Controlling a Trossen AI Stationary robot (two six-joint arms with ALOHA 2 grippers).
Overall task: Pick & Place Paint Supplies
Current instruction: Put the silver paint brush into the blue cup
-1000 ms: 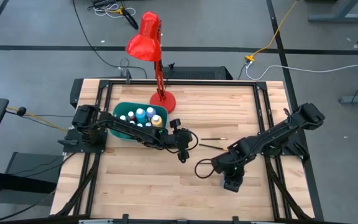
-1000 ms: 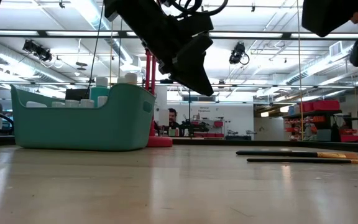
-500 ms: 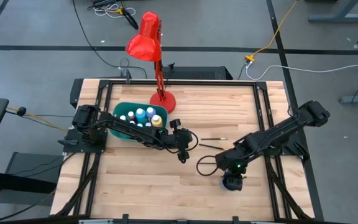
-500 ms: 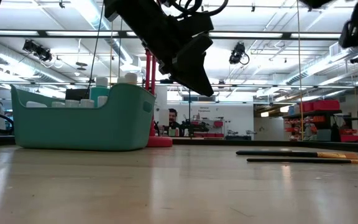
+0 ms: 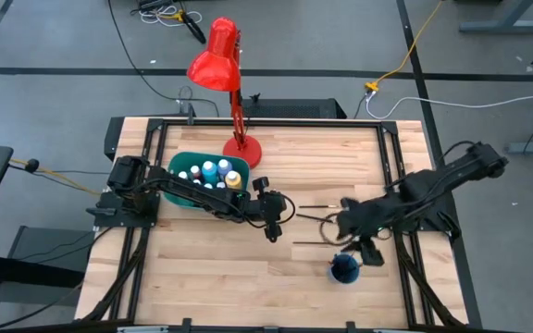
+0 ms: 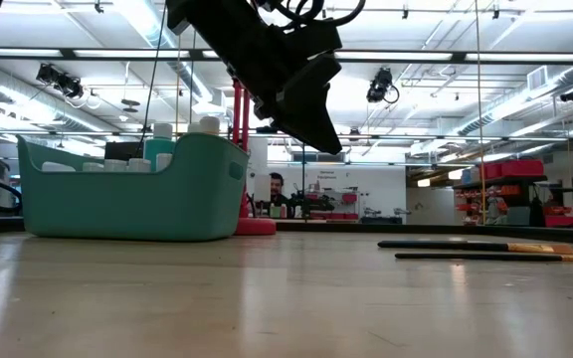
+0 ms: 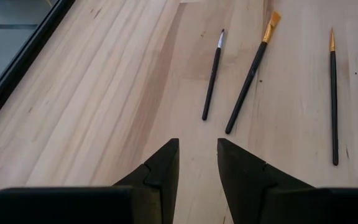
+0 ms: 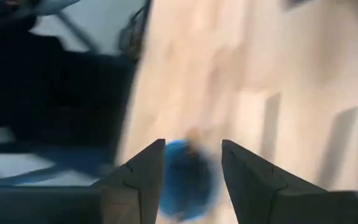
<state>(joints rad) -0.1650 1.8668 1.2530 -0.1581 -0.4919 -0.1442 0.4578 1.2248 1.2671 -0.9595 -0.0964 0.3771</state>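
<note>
Since the earlier frame, the right gripper (image 5: pixel 370 248) is lifting off the blue cup (image 5: pixel 344 269), which it covered a second ago; its fingers (image 8: pixel 143 174) are standing apart, gripping nothing. Left gripper (image 7: pixel 197 163), fingers (image 7: pixel 165 163) parted and empty, is hovering near three paintbrushes (image 7: pixel 212 73) lying on the counter (image 5: pixel 211 268). Paint bottles (image 5: pixel 210 172) are sitting in the teal bin (image 5: pixel 176 166). Risk, as judged: the swinging right arm may be tipping the cup or scattering the brushes.
</note>
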